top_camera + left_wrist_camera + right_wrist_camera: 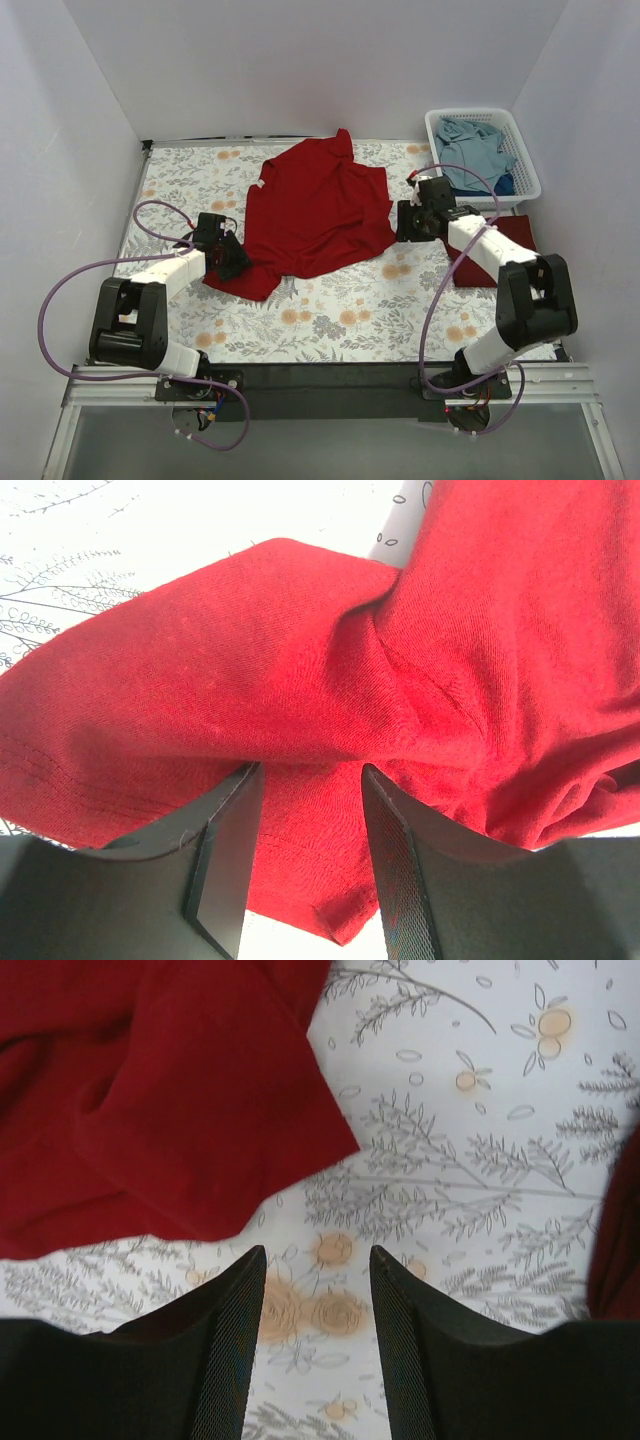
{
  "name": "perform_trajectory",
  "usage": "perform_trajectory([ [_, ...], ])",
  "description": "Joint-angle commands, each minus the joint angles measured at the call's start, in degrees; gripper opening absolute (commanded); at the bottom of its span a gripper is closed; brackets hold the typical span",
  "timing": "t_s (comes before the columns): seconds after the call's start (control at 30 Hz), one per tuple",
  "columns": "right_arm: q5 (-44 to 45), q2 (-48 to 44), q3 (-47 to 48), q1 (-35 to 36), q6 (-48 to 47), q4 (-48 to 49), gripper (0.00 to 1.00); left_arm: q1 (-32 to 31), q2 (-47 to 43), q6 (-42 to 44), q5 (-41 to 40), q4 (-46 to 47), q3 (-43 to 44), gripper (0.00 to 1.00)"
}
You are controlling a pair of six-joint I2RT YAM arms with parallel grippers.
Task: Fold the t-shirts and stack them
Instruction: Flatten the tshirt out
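A bright red t-shirt (315, 210) lies loosely spread and creased on the flowered cloth in the middle. My left gripper (232, 258) is at its near left corner. In the left wrist view the jaws (308, 780) stand open with the red cloth (300, 680) lying between and under them. My right gripper (412, 220) is just off the shirt's right edge, open and empty over the tablecloth (316, 1260), with the shirt's edge (180, 1110) ahead and to the left. A folded maroon t-shirt (505, 250) lies under the right arm. Dusty blue t-shirts (470, 145) sit in the basket.
A white lattice basket (525, 150) stands at the back right corner. White walls close in the table on the left, back and right. The maroon shirt shows at the right edge of the right wrist view (620, 1230). Purple cables loop beside both arms.
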Motion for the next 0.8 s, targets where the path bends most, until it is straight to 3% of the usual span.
perform_trajectory([
  [0.0,1.4,6.44,4.6,0.27,0.0,6.0,0.53,0.36,-0.12,1.53,-4.08,-3.54,-0.74,0.43],
  [0.33,7.56,16.21,10.67,1.15,1.06,6.0,0.53,0.36,-0.21,1.53,-3.56,-3.63,-0.57,0.43],
  [0.77,13.01,22.02,11.91,4.57,2.2,3.63,0.52,0.36,-0.47,1.53,-2.94,-3.54,-0.48,0.43],
])
